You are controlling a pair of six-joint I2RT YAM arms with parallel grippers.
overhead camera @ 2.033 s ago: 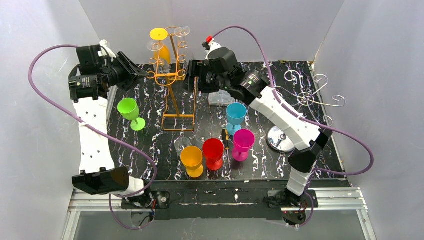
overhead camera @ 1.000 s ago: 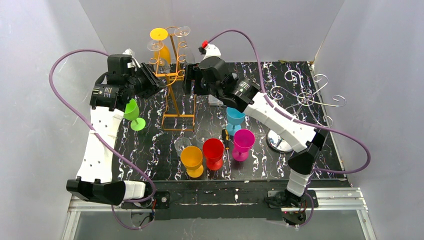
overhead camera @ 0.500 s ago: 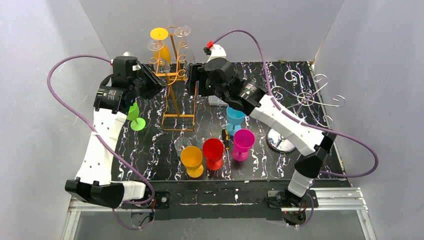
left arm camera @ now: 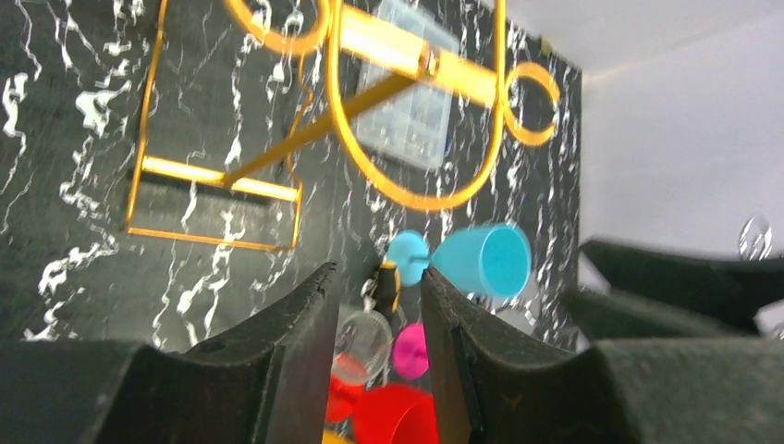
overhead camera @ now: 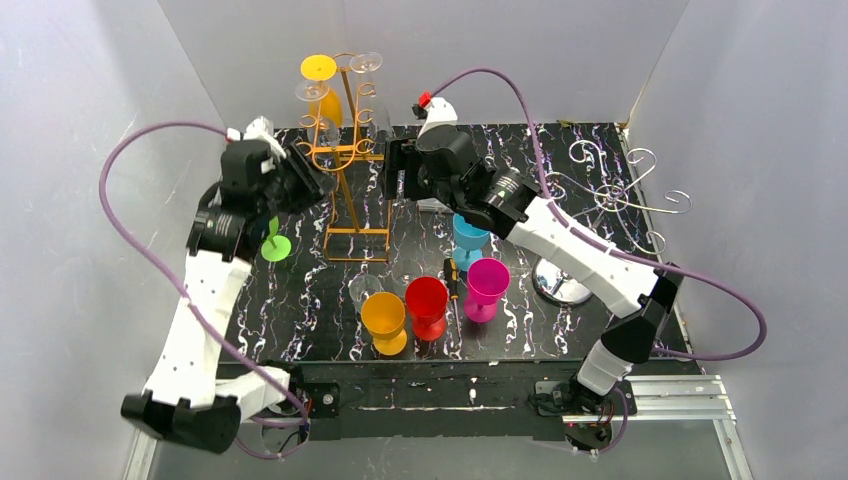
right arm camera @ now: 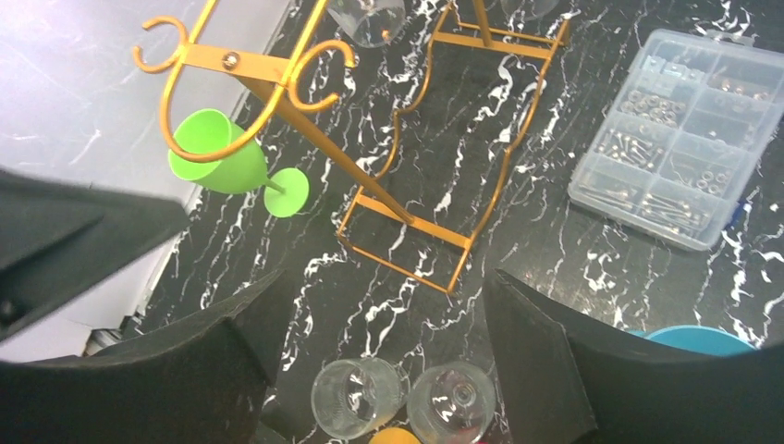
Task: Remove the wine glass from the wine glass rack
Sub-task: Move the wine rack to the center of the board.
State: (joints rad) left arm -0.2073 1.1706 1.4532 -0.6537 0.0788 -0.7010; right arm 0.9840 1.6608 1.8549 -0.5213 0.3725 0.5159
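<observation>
Beside rack (overhead camera: pixel 344 186) hooks, left end effector (left arm camera: pixel 377 274), right end effector (right arm camera: pixel 385 279) apart, jaws parted

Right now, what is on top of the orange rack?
A yellow glass and at least two clear glasses hang upside down from the orange rack; their bowls are partly hidden among its wires.

Left pincer (overhead camera: pixel 312 183) swung in beside rack (overhead camera: pixel 340 153), possibly touching.
</observation>
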